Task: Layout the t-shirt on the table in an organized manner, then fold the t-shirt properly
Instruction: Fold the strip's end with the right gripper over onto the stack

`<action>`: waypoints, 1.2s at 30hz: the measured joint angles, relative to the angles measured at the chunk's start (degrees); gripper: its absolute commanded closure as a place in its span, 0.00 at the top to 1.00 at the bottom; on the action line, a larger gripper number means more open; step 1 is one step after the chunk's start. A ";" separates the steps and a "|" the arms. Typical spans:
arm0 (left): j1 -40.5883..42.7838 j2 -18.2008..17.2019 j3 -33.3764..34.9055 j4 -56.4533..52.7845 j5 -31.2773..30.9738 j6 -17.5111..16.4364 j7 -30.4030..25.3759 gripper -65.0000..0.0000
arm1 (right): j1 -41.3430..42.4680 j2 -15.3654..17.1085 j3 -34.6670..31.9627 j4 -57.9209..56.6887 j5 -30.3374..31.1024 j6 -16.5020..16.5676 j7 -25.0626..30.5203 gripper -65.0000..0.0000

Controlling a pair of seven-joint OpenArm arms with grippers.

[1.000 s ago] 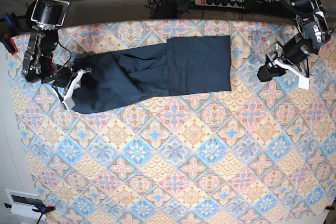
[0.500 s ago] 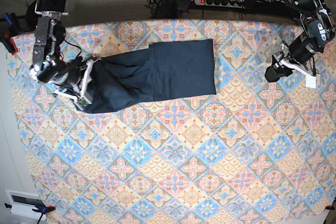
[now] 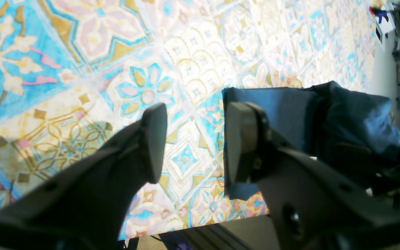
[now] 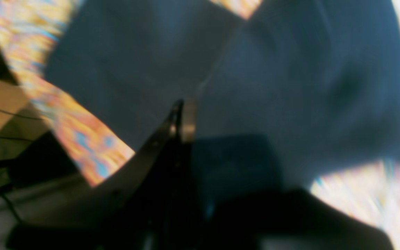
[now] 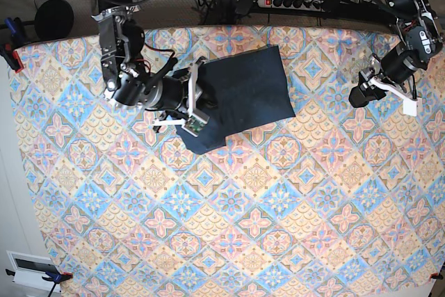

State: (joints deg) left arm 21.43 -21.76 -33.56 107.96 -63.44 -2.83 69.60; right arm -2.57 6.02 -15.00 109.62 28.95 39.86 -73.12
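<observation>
Right gripper (image 5: 197, 102) reaches inward, jaws closed; left gripper (image 3: 193, 142) hangs aside, jaws parted.

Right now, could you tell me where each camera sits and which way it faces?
Base: overhead, looking straight down on the table; both arms show, the right gripper shut on the folded t-shirt, the left gripper off the shirt.
Left wrist: behind the open left gripper, looking steeply down on the patterned cloth, the t-shirt at the right of its view.
Right wrist: behind the right gripper, close above the t-shirt; blurred.
Shared: all three show the t-shirt and the patterned cloth.
</observation>
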 measured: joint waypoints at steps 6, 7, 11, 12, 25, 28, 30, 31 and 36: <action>0.00 0.02 0.00 0.00 -0.02 0.02 0.02 0.43 | 2.34 -1.79 -4.07 -0.17 -0.35 -0.02 -0.44 0.00; 0.00 0.04 0.02 0.00 -0.02 0.00 0.02 0.43 | 2.93 -2.36 -4.37 -0.17 -0.39 -0.04 -0.37 0.00; -0.02 0.02 0.07 0.00 -0.02 0.02 0.02 0.43 | 3.91 -5.66 -6.51 -0.44 -0.26 0.00 2.29 0.00; 0.00 0.02 0.07 0.00 -0.07 0.00 0.02 0.43 | 4.79 -6.49 -7.04 -0.61 -0.07 0.07 2.58 0.00; -0.31 0.04 0.07 -0.02 -0.02 0.00 0.00 0.43 | 11.19 -4.85 -24.79 -9.86 -9.79 0.15 7.98 0.35; -0.33 0.02 0.07 -0.02 0.00 0.00 -0.07 0.43 | 10.91 -2.43 -29.09 -9.99 -10.78 -0.02 6.95 0.36; -0.31 0.04 0.07 -0.02 0.00 0.00 -0.02 0.43 | 10.34 -1.70 -30.27 -9.99 -10.67 0.46 6.93 0.36; -0.31 0.04 0.07 -0.02 0.00 0.00 -0.02 0.43 | 10.16 -1.73 -30.27 -9.46 -10.64 0.37 6.93 0.36; -0.33 0.02 0.07 -0.02 -0.04 -0.02 -0.37 0.43 | 11.10 -2.34 -27.85 -2.60 -10.03 0.17 8.00 0.36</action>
State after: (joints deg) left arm 21.10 -21.74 -33.50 107.94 -63.48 -2.85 69.23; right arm 8.54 3.68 -42.85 107.02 18.92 40.03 -65.12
